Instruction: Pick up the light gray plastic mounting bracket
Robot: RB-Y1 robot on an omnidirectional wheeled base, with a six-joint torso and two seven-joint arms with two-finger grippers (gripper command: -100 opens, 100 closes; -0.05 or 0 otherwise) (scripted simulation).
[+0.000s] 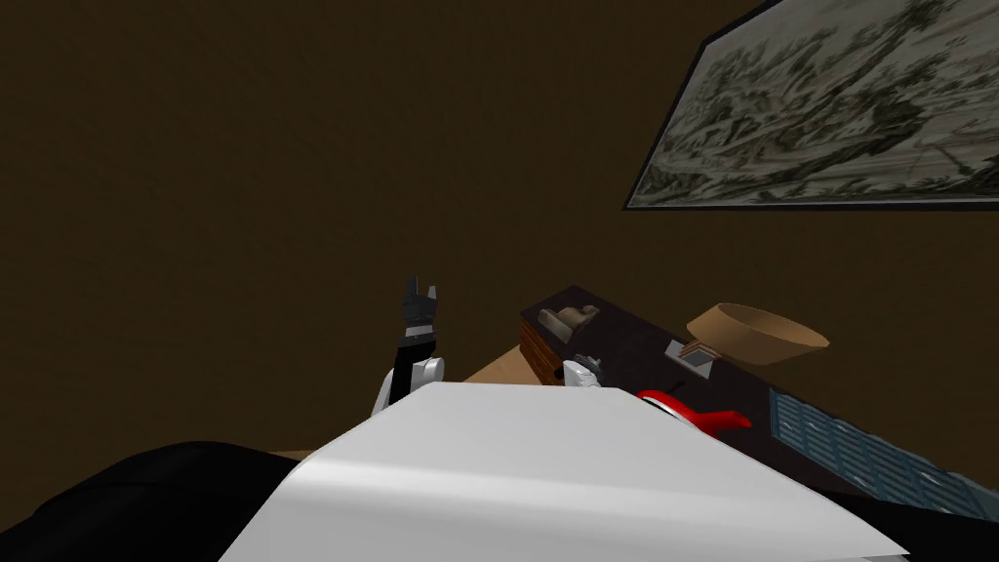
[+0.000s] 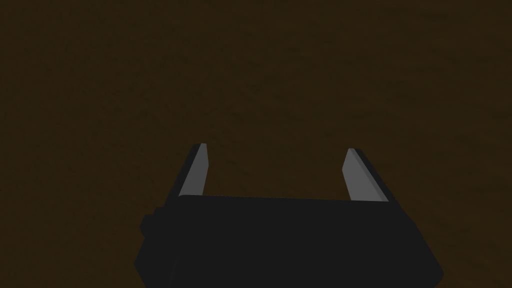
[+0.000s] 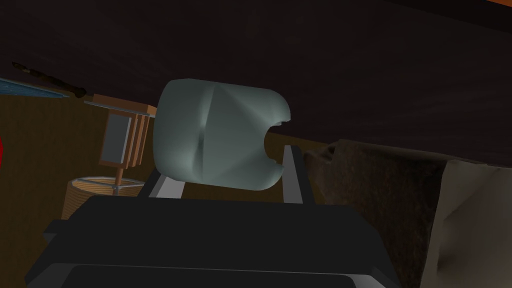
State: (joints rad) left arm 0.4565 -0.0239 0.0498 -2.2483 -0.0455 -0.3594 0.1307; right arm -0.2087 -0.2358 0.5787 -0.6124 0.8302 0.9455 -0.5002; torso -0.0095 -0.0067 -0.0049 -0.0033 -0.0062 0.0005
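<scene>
**Bracket in the right pincer at the counter's left end**

The light grey mounting bracket (image 3: 220,135) is a rounded, faintly greenish piece with a notch cut into one edge. It sits between the two fingers (image 3: 292,175) of the right pincer (image 3: 227,152). The fingers are drawn in against its opposite sides, one beside the notch and the other partly hidden behind the bracket's body, so the pincer is clamped on it. Bracket and pincer are at the left end (the robot's left) of the dark counter (image 1: 634,341), close to its front edge. Whether the bracket rests on the counter top or hangs clear of it cannot be told.

At the same end of the counter, just behind the bracket, lies a tan and brown blocky object (image 1: 571,319). Toward the counter's middle stands a small wood-framed panel (image 1: 696,353). This is the base of a lamp with a tan shade (image 1: 759,334). A red object (image 1: 698,418) with a handle lies by the counter's front edge, partly hidden. A blue gridded panel (image 1: 859,451) lies at the counter's right end.

The left pincer (image 2: 276,148) is held upright well off the counter's left end. Its fingers stand apart, and it faces a dark brown wall (image 1: 244,195). On that wall, above the counter's right half, hangs a framed picture (image 1: 829,107) in grey-green tones.
</scene>
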